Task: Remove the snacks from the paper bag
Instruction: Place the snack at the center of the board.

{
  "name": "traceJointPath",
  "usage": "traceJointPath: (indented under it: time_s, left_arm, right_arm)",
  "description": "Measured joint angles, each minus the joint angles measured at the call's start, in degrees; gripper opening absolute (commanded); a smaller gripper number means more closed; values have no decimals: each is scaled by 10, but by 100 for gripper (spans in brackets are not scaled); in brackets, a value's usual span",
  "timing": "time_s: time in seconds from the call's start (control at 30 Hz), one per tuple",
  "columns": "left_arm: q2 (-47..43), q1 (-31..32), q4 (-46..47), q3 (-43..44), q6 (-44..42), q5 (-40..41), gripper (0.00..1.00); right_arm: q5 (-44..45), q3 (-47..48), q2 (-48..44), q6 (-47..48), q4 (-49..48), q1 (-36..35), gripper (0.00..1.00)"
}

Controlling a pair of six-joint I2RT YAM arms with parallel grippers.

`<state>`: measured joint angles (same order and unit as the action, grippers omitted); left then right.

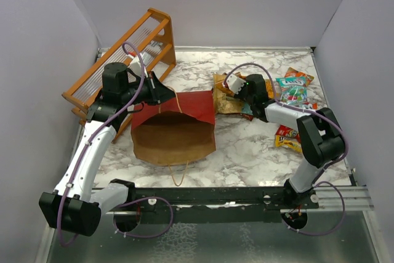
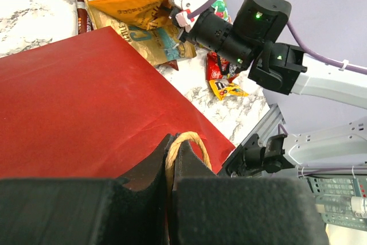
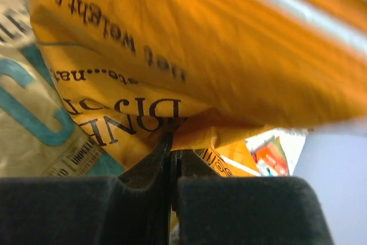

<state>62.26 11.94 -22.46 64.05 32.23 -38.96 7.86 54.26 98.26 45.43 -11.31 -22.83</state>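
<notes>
Orange packet (image 3: 189, 44) pinched in right hand (image 3: 171, 156) (beside bag (image 1: 184, 106)).

A paper bag (image 1: 191, 106), dark red outside and kraft brown within, its handle (image 2: 186, 144) tan, is pictured on a table (image 1: 246, 146) patterned in white-and-grey marble, with an orange packet (image 3: 189, 44) printed in dark lettering, a teal packet (image 1: 293, 93), a red-and-yellow packet (image 1: 286, 138) and an orange wooden rack (image 1: 123, 60).
</notes>
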Motion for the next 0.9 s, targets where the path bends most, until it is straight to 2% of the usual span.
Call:
traceJointPath:
  time_s: [0.13,0.23,0.47,0.63,0.7,0.8,0.9]
  left_arm:
    - [0,0,-1,2,-2,0,0]
    - [0,0,-2,2,-2,0,0]
    - [0,0,-1,2,0,0,0]
    - [-1,0,-1,2,1,0,0]
    - [-1,0,-1,2,1,0,0]
    - [-1,0,-1,3,4,0,0]
    - [-1,0,-1,8,9,-2,0]
  right_arm:
    - [59,-14,3,-13,-16,10,1]
    - [69,-14,3,-24,-17,19,1]
    - [10,50,4,-105,96,18,2]
    - [-19,54,5,-155,119,12,7]
    - [-29,46,3,-181,122,11,12]
    - [-44,31,-4,-217,120,12,27]
    - [-61,3,-22,-245,111,11,37]
